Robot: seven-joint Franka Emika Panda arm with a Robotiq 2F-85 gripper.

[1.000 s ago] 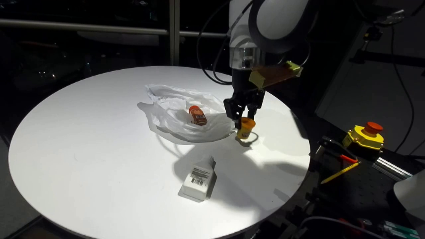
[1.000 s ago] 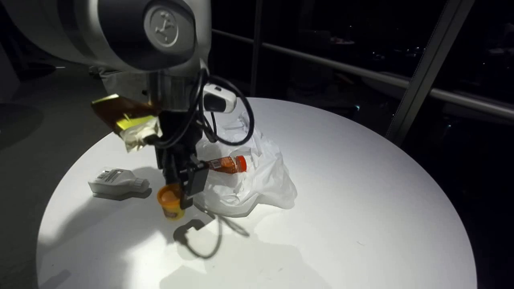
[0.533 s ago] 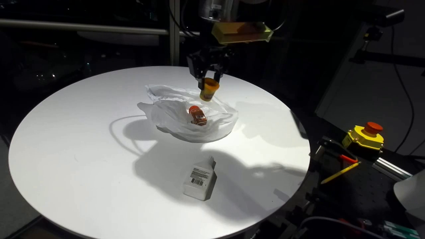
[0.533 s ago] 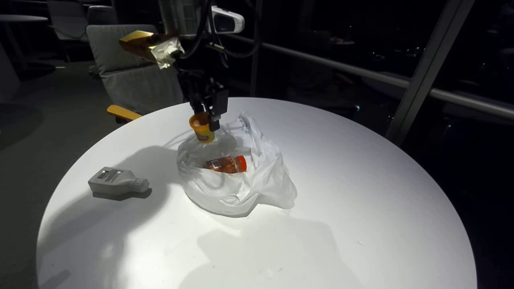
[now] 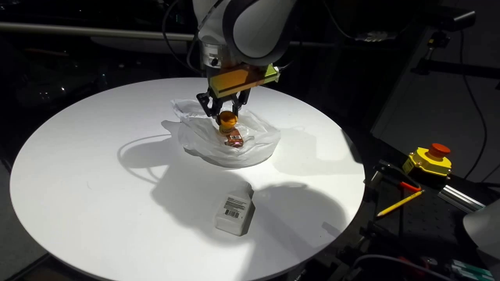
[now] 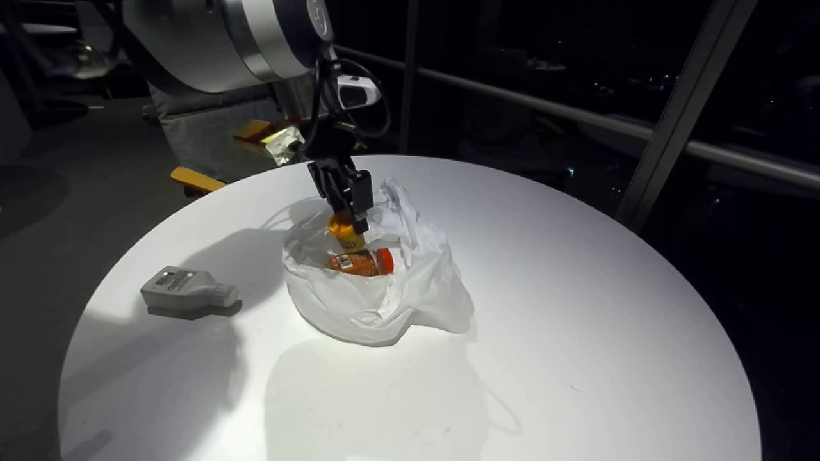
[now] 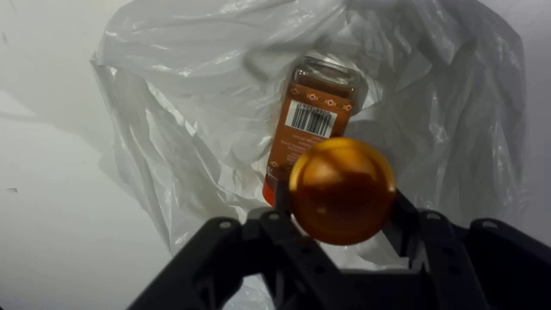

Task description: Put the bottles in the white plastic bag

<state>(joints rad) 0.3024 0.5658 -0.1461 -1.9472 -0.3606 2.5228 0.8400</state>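
My gripper (image 5: 226,116) is shut on a yellow-orange cup (image 5: 228,120), held low over the opening of the white plastic bag (image 5: 234,158). The cup also shows in an exterior view (image 6: 347,235) and in the wrist view (image 7: 342,189). A red-capped bottle (image 7: 314,103) with a brown-orange label lies on its side inside the bag. In the wrist view the cup partly covers its cap end. I cannot tell whether cup and bottle touch. A white bottle (image 5: 233,212) lies on its side on the table outside the bag, also seen in an exterior view (image 6: 182,288).
The round white table (image 5: 97,195) carries the bag and the white bottle. A yellow box with a red button (image 5: 429,160) and a yellow pencil (image 5: 400,203) lie on a black surface beside the table. A grey chair (image 6: 211,134) stands by the table's edge.
My gripper carried the cup from low beside the bag up over it, then lowered it towards the red-capped bottle in the bag's opening. The bag and both bottles look unmoved.
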